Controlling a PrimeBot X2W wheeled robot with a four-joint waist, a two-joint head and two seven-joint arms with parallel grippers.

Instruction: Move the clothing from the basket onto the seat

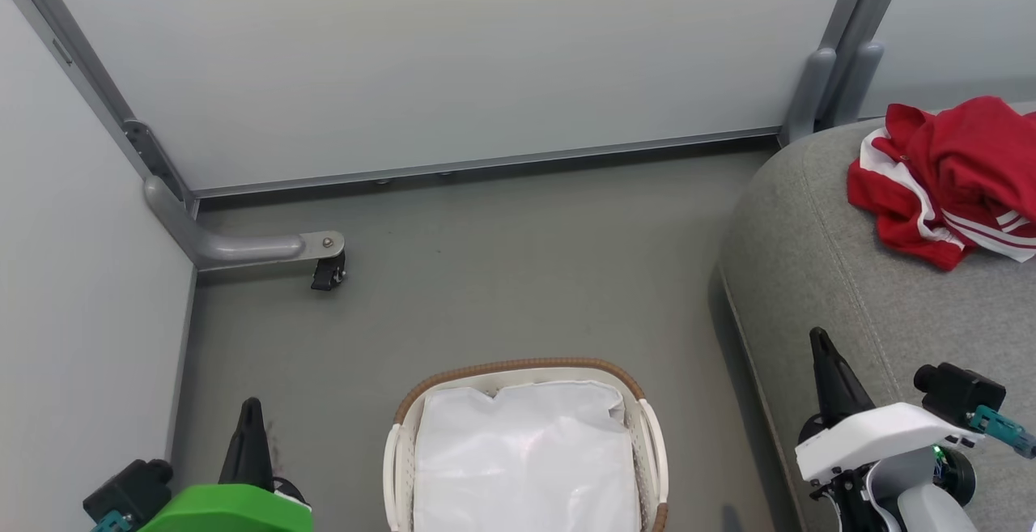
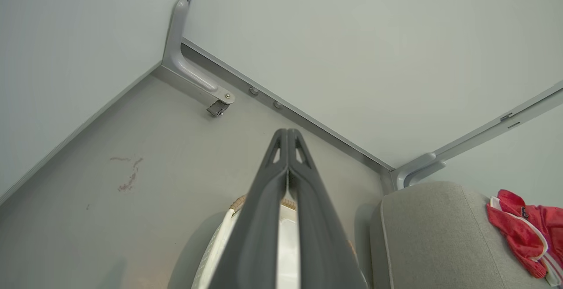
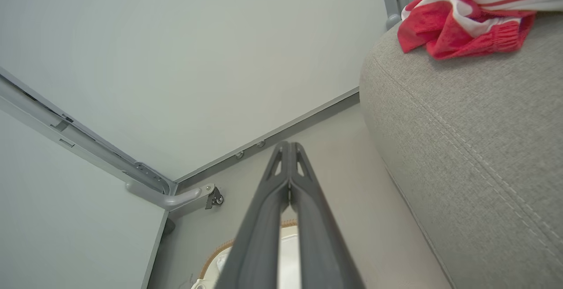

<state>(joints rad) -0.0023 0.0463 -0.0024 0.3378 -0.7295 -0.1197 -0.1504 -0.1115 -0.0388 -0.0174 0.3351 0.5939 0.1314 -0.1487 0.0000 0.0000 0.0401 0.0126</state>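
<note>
Head view looks down on basket (image 1: 518, 367); wrist views low, facing wall (image 2: 352, 38), all sharing seat (image 1: 809, 273)

Right gripper (image 3: 289, 148) fingers pressed together; red clothing (image 3: 462, 20) on seat (image 3: 462, 139) upper right; basket (image 3: 228, 254) lower left.

Clothing (image 1: 947, 176) on the seat (image 1: 842, 289), right of the basket (image 1: 518, 370) on the floor (image 1: 486, 273).
</note>
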